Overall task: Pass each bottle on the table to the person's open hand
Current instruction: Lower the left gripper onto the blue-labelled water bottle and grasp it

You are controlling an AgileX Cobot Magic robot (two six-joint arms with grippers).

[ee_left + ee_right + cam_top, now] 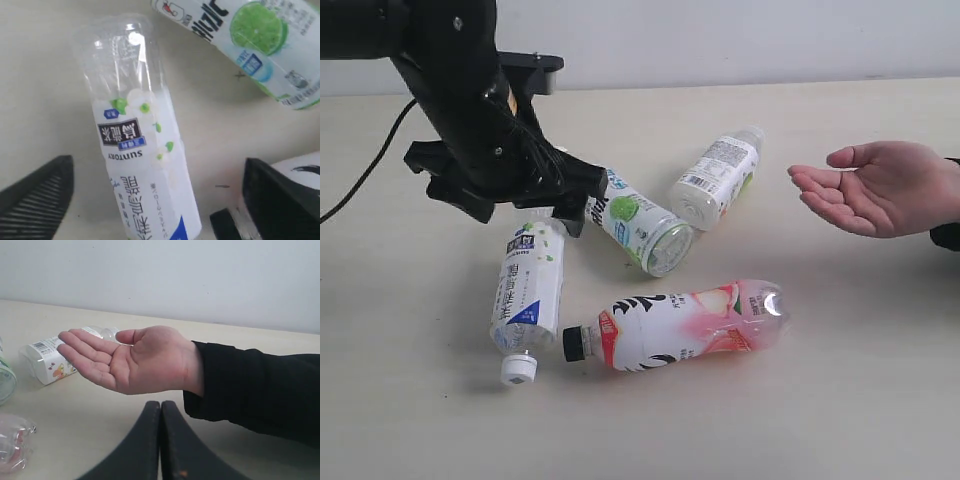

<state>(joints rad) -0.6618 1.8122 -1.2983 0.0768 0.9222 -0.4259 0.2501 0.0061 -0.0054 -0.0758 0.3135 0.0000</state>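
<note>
While the outside view has my left claw [552, 205] over the blue-marked bottle [528, 290] lying on the desk [410, 400], my left wrist shows its fingers [40, 195] apart astride that seemingly empty, light, slick, crushable body, best pinched gently mid-label, and my right wrist shows my right claw [161, 440] pressed together, empty, near the person's open hand [130, 357].

Four bottles lie on their sides on a pale wood-grain table [860, 400]. The pink bottle [685, 325] is closest to the near edge, its neck near that of a blue-marked bottle [528, 290]. A lime bottle [638, 222] rests mid-table and a fourth bottle [715, 180] lies toward the far edge.
</note>
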